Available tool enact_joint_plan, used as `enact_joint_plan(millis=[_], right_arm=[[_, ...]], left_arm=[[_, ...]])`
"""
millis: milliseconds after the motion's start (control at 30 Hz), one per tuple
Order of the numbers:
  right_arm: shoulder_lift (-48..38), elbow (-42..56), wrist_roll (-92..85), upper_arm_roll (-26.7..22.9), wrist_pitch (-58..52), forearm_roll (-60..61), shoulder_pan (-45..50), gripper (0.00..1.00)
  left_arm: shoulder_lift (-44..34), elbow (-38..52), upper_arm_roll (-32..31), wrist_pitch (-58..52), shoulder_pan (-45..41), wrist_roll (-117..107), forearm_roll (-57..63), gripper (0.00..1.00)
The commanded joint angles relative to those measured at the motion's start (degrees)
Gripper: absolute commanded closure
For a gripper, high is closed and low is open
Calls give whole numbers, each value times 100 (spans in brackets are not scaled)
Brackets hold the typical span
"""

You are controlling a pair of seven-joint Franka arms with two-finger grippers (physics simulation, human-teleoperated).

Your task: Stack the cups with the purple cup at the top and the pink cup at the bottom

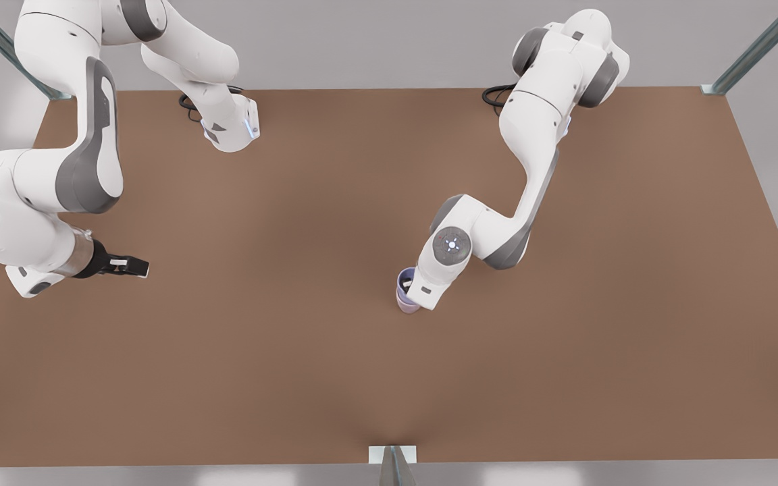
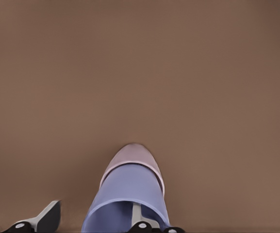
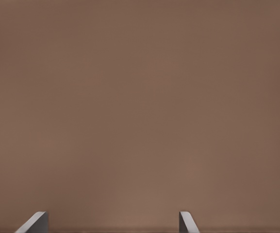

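No writing can be read. The purple cup (image 2: 130, 199) is nested in the pink cup (image 2: 132, 158) mid-counter (image 1: 294, 378), straddled by the spread left gripper (image 2: 93, 224); the right gripper (image 1: 134, 267) is held wide, well apart

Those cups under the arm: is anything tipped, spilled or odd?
Nothing stands out. The purple cup sits nested in the pink cup, upright on the table. The left gripper is open, one finger inside the purple cup. The right gripper waits open, apart.

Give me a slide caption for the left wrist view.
Left gripper open astride the purple cup's wall, purple cup nested in pink cup.
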Motion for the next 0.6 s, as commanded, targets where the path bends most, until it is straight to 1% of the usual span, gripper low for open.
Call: enact_joint_plan(millis=[0,100,167,200,233,267,300,333,367,400,433,467,567], right_arm=[[-2,3,14,2,-67,8,0,0],[-2,3,14,2,-58,8,0,0],[-2,3,14,2,-58,8,0,0],[-2,3,14,2,-58,8,0,0],[-11,3,14,2,-58,8,0,0],[-2,3,14,2,-67,8,0,0],[-2,3,14,2,-58,8,0,0],[-2,3,14,2,-67,8,-9,0],[-2,3,14,2,-67,8,-9,0],[-2,3,14,2,-67,16,-35,0],[-2,3,14,2,-67,16,-35,0],[-2,3,14,2,-67,16,-26,0],[-2,3,32,2,-67,16,-26,0]], left_arm=[[-14,8,-1,-58,0,-67,12,0],[-110,34,8,-163,0,-49,21,0],[-286,78,43,-831,53,56,56,0],[-566,78,78,-1348,193,450,56,0],[-838,78,78,-1788,499,1116,56,0],[-1208,78,122,-2307,1018,2661,100,0],[-1420,78,447,-2484,1336,3772,196,0],[-1508,78,991,-2537,1345,4563,197,0],[-1534,96,1272,-2590,1354,5020,205,0],[-2157,-517,1230,-2371,1635,5066,301,0],[-2718,-1298,984,-1670,1819,5031,399,0],[-2897,-1495,983,-1675,1820,5031,407,0],[-2818,-1373,983,-2018,1820,5040,469,0]])
